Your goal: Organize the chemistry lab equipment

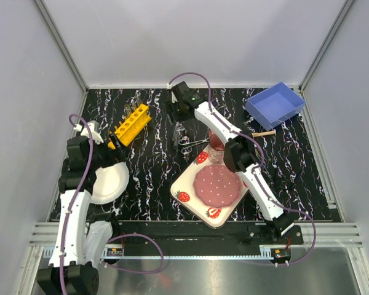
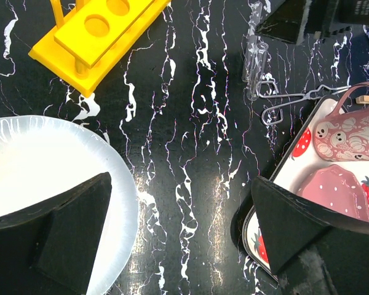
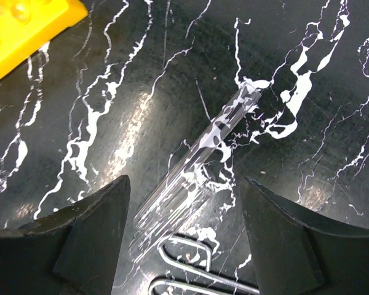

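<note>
The yellow rack [image 1: 132, 123] lies at the back left, and its end shows in the left wrist view [image 2: 92, 37]. Thin clear tubes [image 1: 178, 134] lie together mid-table. The metal loop-handled scissors [image 1: 195, 144] lie beside them, with their tips at the tray. A wooden clamp and stick [image 1: 263, 132] lie near the blue bin. My right gripper [image 3: 184, 239] hangs open just above the tubes [image 3: 203, 153], one finger on each side, and the scissor loops [image 3: 190, 264] are below. My left gripper [image 2: 184, 246] is open and empty high above the table, near the plate and the yellow rack.
A round white plate [image 1: 107, 182] lies at the front left. A strawberry-print tray [image 1: 187, 184] holds a pink dish, and a pink mug [image 1: 216, 141] stands at its far end. A blue bin [image 1: 275, 103] sits at the back right. Grey walls enclose the table.
</note>
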Motion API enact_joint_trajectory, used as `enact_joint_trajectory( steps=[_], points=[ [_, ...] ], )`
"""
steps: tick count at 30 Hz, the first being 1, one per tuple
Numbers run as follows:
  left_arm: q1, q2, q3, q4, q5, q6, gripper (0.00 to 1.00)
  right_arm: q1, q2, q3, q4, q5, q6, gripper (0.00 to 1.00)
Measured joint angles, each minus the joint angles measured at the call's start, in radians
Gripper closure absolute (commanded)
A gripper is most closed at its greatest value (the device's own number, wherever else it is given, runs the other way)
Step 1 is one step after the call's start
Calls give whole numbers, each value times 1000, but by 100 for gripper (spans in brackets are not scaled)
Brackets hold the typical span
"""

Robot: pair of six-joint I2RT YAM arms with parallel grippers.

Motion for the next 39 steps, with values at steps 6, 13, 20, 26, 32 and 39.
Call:
enact_joint_trajectory(
  steps=[6, 13, 20, 26, 32, 39],
  points=[
    [0, 0, 0, 4, 1, 0, 1, 0, 46, 6, 49, 39, 24, 25],
    [0, 1, 0, 4, 1, 0, 1, 0, 88, 19, 89, 48, 53, 26],
    [0, 1, 0, 4, 0, 0, 1, 0, 110, 24, 123, 50, 75, 26],
    [0, 1, 0, 4, 0, 0, 1, 6, 116, 24, 134, 53, 89, 28],
    [0, 0, 0, 4, 0, 0, 1, 30, 123, 27, 159, 71, 96, 33],
    [0, 0, 0, 4, 0, 0, 1, 75, 125, 27, 164, 76, 103, 42]
  ],
)
